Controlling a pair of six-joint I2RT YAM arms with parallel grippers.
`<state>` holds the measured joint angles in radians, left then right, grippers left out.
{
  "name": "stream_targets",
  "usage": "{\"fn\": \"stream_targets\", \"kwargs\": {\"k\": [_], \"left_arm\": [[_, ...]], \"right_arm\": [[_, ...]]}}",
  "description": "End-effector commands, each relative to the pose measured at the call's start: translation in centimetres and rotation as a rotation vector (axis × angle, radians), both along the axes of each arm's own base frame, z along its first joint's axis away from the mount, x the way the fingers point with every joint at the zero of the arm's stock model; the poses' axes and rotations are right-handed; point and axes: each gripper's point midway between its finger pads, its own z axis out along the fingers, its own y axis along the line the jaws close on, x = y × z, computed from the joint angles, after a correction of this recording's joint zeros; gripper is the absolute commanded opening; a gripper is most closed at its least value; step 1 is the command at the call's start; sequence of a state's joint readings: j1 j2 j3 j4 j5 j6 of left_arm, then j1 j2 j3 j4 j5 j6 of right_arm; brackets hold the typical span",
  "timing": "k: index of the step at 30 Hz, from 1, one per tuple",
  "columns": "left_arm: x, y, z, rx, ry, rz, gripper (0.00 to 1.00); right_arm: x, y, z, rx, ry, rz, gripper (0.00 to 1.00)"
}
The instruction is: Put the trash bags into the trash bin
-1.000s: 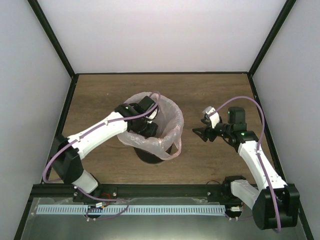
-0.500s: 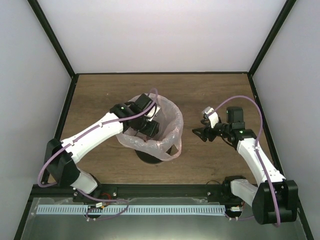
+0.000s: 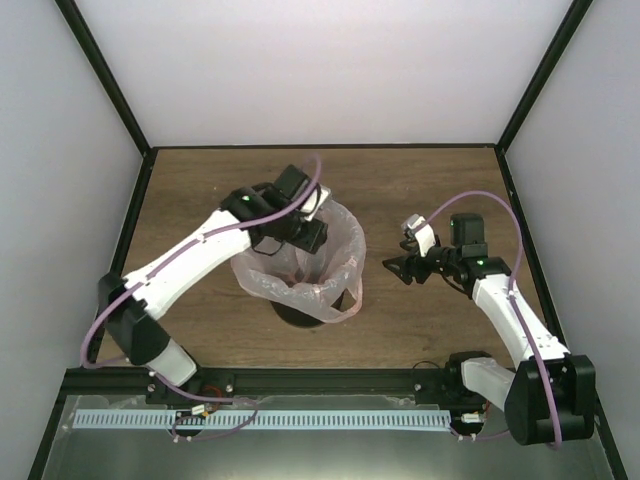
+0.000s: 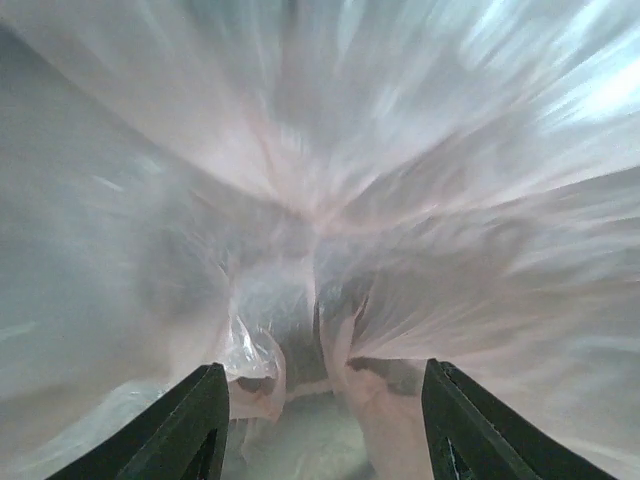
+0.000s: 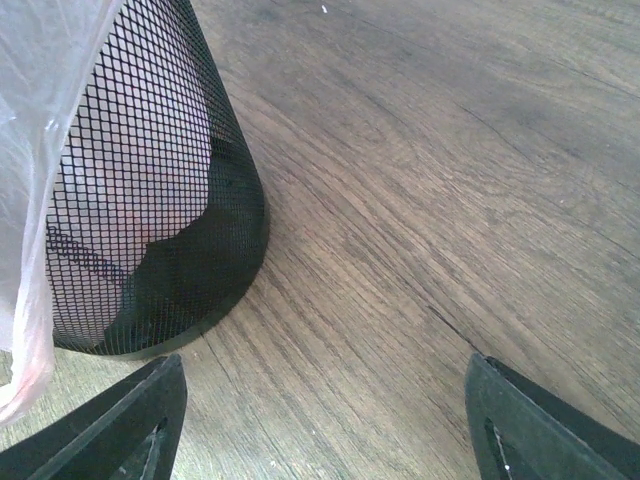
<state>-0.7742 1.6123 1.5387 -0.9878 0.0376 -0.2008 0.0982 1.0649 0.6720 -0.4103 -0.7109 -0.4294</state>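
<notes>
The pale-pink translucent trash bag (image 3: 345, 250) sits in the black mesh trash bin (image 3: 300, 316), its mouth spread wide above the rim and one loop handle hanging down the bin's right side. My left gripper (image 3: 303, 236) is inside the bag's mouth near its far side. In the left wrist view the left gripper (image 4: 325, 430) is open with crinkled bag film (image 4: 320, 200) filling everything ahead; nothing is between the jaws. My right gripper (image 3: 398, 268) is open and empty, low over the table right of the bin. The right wrist view shows the right gripper (image 5: 320, 430), the bin's mesh wall (image 5: 150, 200) and the bag's edge (image 5: 35, 100).
The wooden table (image 3: 420, 190) is walled by white panels at the back and both sides, with black frame posts. The arm bases stand on a rail at the near edge (image 3: 330, 382).
My left gripper has moved toward the far side of the bag's mouth and the arm has stretched out; the bag's mouth has shifted slightly. The right arm has hardly moved.
</notes>
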Motion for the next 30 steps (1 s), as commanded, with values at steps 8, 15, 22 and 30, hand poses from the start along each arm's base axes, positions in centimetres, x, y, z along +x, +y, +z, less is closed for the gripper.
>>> {"fn": "stream_targets", "kwargs": {"k": [8,15,22,30], "left_arm": [[-1.1,10.1,14.7,-0.111,-0.433,0.276,0.75],[-2.3,13.1,11.2,-0.043,-0.361,0.344,0.77],[-4.2,14.0,9.3,-0.075,-0.314,0.365,0.77],[-5.1,13.3,5.5,-0.160,-0.275,0.366,0.77]], "right_arm": [[0.0,0.6,-0.1,0.006,0.014,0.029,0.78],[0.1,0.6,-0.4,0.000,0.022,0.030,0.78],[0.0,0.7,-0.6,-0.001,0.026,0.034,0.78],[-0.1,1.1,-0.6,-0.004,0.027,0.049,0.78]]}}
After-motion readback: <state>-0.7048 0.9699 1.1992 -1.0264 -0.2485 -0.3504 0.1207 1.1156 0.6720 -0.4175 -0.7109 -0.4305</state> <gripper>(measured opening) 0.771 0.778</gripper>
